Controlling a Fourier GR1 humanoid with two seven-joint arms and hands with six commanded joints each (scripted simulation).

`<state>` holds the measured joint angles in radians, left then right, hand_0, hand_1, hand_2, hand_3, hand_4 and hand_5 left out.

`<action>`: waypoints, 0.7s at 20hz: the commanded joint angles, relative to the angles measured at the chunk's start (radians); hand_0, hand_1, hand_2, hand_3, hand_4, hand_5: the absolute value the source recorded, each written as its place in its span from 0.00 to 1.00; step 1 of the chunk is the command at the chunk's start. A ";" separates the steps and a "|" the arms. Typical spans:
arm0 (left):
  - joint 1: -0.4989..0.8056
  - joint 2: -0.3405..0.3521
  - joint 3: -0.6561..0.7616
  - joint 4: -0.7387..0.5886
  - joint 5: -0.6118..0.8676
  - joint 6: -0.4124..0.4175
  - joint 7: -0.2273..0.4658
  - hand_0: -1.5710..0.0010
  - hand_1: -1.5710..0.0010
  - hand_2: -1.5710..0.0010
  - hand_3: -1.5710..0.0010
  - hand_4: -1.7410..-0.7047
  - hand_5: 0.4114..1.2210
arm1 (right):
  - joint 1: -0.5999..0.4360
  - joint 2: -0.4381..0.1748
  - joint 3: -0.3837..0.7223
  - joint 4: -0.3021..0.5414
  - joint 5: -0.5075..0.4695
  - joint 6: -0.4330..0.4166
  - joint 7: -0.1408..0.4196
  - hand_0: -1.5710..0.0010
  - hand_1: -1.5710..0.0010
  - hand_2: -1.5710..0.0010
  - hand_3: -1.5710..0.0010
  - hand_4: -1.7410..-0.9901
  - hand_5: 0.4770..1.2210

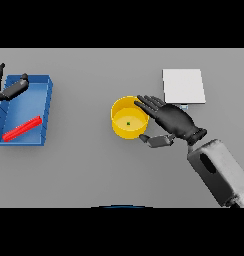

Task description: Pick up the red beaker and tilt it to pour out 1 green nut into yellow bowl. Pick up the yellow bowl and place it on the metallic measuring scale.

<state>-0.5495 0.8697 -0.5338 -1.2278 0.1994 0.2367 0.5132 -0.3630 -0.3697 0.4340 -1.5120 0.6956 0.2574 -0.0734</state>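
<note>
The yellow bowl [125, 127] stands at the table's middle with one small green nut [128, 123] on its floor. My right hand [174, 120] is at the bowl's right side, open, its straight fingers lying over the right rim and its thumb reaching toward the lower right of the outer wall. The red beaker [22, 128] lies on its side in the blue tray [46, 107] at the far left. Over the tray's far left corner, my left hand [9, 89] hovers open and holds nothing. The metallic measuring scale [183, 86] sits behind my right hand.
The blue tray takes up the left edge of the table. The scale's front edge is close to the back of my right hand. Bare grey table spreads in front of the bowl and between bowl and tray.
</note>
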 commanded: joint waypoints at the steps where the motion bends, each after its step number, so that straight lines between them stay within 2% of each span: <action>1: -0.001 -0.005 -0.006 0.004 -0.006 0.002 0.005 1.00 1.00 1.00 1.00 0.91 0.39 | -0.018 0.000 0.012 0.015 0.003 0.015 -0.013 1.00 1.00 1.00 1.00 0.62 0.24; 4: 0.003 -0.005 -0.009 0.012 -0.013 0.007 0.004 1.00 1.00 1.00 1.00 0.91 0.38 | -0.083 -0.011 0.049 0.076 0.030 0.056 -0.041 1.00 1.00 1.00 1.00 0.62 0.26; 7: -0.005 -0.006 -0.008 0.019 -0.012 -0.005 -0.017 1.00 1.00 1.00 1.00 0.91 0.38 | -0.156 0.005 0.083 0.145 0.043 0.096 -0.060 1.00 1.00 1.00 1.00 0.64 0.28; 9: -0.002 0.002 -0.008 0.013 -0.011 -0.007 -0.007 1.00 1.00 1.00 1.00 0.91 0.38 | -0.181 0.008 0.100 0.178 0.044 0.116 -0.090 1.00 1.00 1.00 1.00 0.65 0.28; 14: -0.023 -0.008 -0.009 0.038 -0.017 -0.015 -0.012 1.00 1.00 1.00 1.00 0.91 0.40 | -0.239 0.040 0.141 0.270 0.057 0.160 -0.102 1.00 1.00 1.00 1.00 0.64 0.27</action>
<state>-0.5728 0.8614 -0.5427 -1.1896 0.1829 0.2216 0.5004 -0.6022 -0.3293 0.5749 -1.2423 0.7523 0.4173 -0.1757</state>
